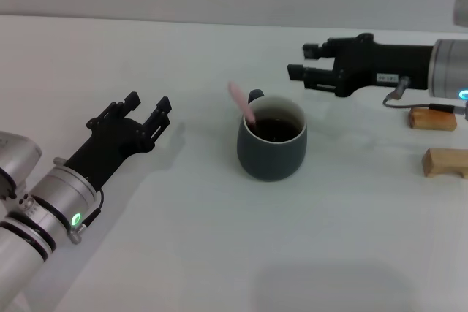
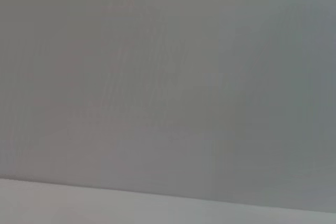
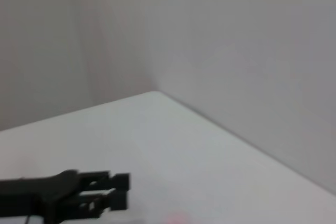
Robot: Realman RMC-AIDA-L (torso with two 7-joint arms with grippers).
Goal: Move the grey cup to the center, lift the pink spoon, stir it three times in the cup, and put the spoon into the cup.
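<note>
A: Are either set of fingers holding anything?

B: No. The right gripper (image 1: 306, 63) and left gripper (image 1: 148, 109) both hang apart and empty, each clear of the cup (image 1: 271, 145).

A: And the spoon (image 1: 242, 103)?

B: Propped in the cup, mid-table (image 1: 219, 253). The task looks done; next, both arms just retreat.

A plain grey wall (image 2: 168, 77) fills the view, with a pale strip of table surface (image 2: 105, 205) beneath it.
</note>
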